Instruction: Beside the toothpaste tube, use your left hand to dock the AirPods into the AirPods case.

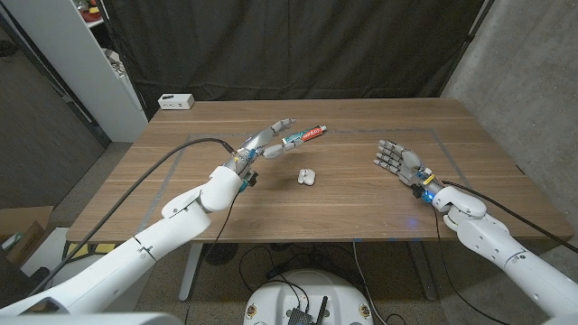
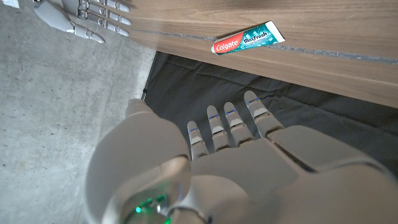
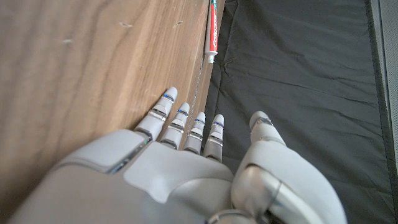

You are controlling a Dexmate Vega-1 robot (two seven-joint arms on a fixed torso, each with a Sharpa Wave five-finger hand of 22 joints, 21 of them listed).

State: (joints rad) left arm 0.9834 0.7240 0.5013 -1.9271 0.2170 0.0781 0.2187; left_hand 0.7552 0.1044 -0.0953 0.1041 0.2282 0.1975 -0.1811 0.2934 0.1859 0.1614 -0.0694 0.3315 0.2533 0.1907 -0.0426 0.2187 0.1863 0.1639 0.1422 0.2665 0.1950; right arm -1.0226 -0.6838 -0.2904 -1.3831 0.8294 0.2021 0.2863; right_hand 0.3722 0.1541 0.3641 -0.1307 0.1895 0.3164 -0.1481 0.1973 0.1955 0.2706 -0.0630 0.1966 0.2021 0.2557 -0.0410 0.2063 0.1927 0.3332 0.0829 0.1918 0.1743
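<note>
The AirPods case [image 1: 307,176] lies on the wooden surface [image 1: 361,208] near its middle, a small white thing seemingly with its lid open; whether the earbuds sit inside or beside it is too small to tell. It sits apart from the left hand [image 1: 268,141], which hovers to the left and a little farther back, fingers spread and reaching toward the toothpaste tube [image 1: 305,136], holding nothing. The tube lies just beyond those fingertips, slanted, behind the case and near it. In the left wrist view the left hand [image 2: 230,155] shows its palm side with fingers straight and apart, and the tube [image 2: 249,38] lies past them on the wood, its red and teal label readable.

The right hand [image 1: 395,159] waits well to the right of the case, fingers extended, slightly parted and empty; in the right wrist view it [image 3: 186,162] stands beside the wood, with the tube [image 3: 212,31] far off.

A white box [image 1: 176,101] rests at the surface's far left corner.
</note>
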